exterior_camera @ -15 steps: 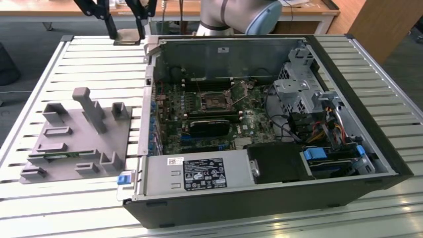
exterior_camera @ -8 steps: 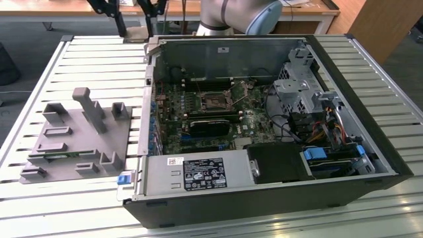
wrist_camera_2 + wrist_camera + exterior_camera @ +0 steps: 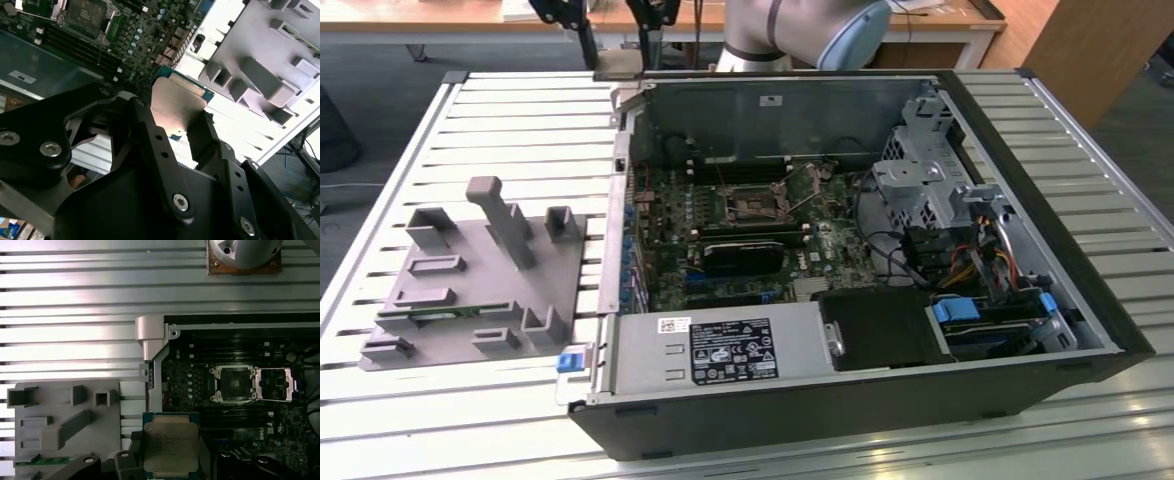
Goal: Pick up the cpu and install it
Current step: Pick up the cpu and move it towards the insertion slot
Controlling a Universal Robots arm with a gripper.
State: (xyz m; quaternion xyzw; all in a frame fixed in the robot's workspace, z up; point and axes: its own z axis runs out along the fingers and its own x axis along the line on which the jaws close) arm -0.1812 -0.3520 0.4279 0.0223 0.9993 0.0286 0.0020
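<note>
My gripper is shut on the cpu, a flat square chip with a silver-grey metal top and a thin green rim, pinched at two opposite edges by the black fingers. In the first wrist view the cpu hangs above the case's side wall, between the grey fixture and the motherboard. The CPU socket lies open and apart from the cpu, its metal load plate flipped aside. The socket also shows in the exterior view, inside the open computer case.
A grey fixture with upright posts lies on the slatted table at the exterior view's left; a green memory stick rests in it. A black block sits on the motherboard beside the socket. Drive cages and cables fill the case's other end.
</note>
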